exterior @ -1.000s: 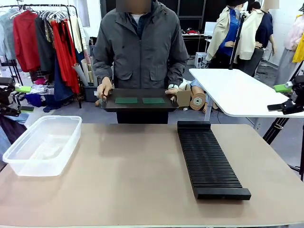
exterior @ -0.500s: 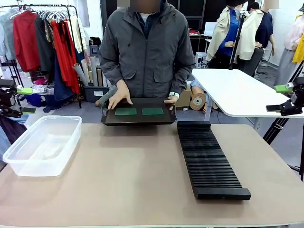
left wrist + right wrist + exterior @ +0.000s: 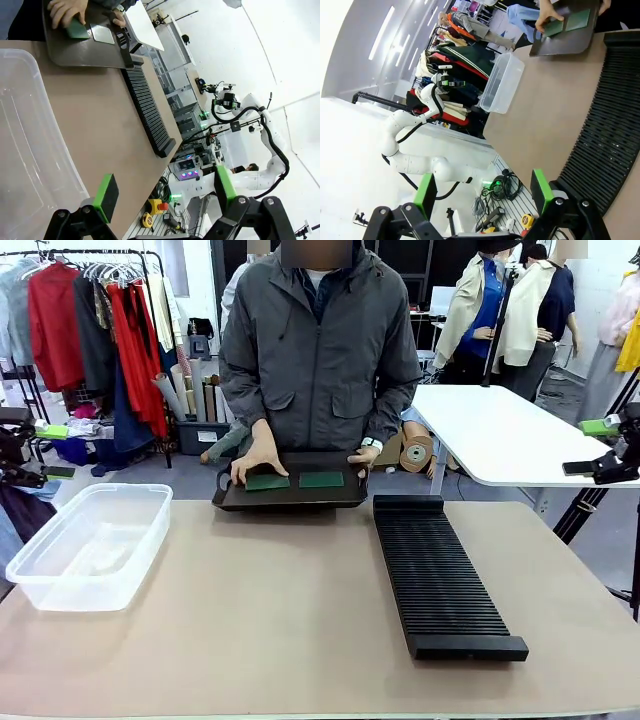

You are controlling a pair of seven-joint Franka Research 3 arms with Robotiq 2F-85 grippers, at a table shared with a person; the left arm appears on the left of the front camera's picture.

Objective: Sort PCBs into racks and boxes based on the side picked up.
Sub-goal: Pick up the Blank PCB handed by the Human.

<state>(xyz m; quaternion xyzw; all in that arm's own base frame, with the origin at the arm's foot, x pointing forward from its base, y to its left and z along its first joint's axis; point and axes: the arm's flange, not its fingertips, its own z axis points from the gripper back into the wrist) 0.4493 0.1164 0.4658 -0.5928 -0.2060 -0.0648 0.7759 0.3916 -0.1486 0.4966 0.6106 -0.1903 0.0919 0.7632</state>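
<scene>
Two PCBs [image 3: 321,479] lie flat, side by side, on a black tray [image 3: 290,501] at the 12 o'clock edge of the table [image 3: 250,620]. The person's hand [image 3: 258,455] rests on the one nearer the clear box [image 3: 70,595] at 9 o'clock. The rack [image 3: 440,580] lies toward 3 o'clock. The left gripper [image 3: 165,192] and the right gripper [image 3: 482,193] stand wide open and empty. I judge the boards light, stiff and thin, a little slippery, so it is better to pinch one across its edges.

Box [image 3: 75,595]: clear, glossy plastic. Rack [image 3: 440,580]: matt black, finely ribbed. Worktop [image 3: 270,620]: smooth, matt beige surface; tray [image 3: 290,500]: smooth black, faintly glossy.
</scene>
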